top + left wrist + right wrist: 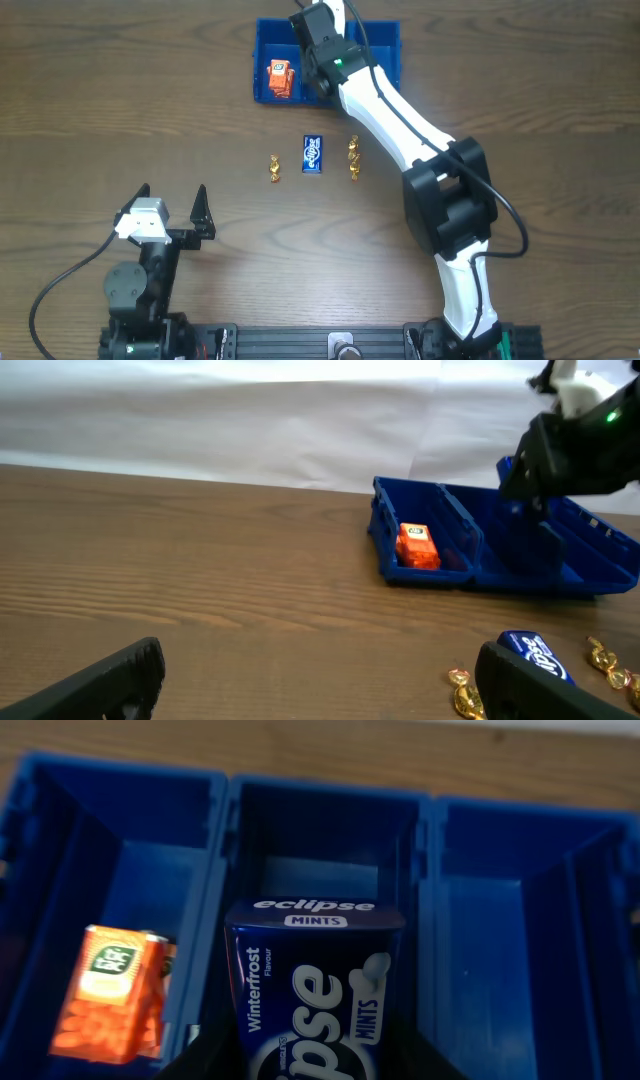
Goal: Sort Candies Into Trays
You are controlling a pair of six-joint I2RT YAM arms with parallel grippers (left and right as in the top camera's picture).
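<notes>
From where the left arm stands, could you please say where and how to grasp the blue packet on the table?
Probably from straight above, closing the left pincer across the long edges of the blue packet at mid-length: it lies flat, a narrow rectangle, and the gold candies either side sit apart from it.

In the tray [222,870], the middle bay is blocked by a held mint box [318,980], the left partly by an orange box [110,990]. The right bay [500,940] is left open.
</notes>
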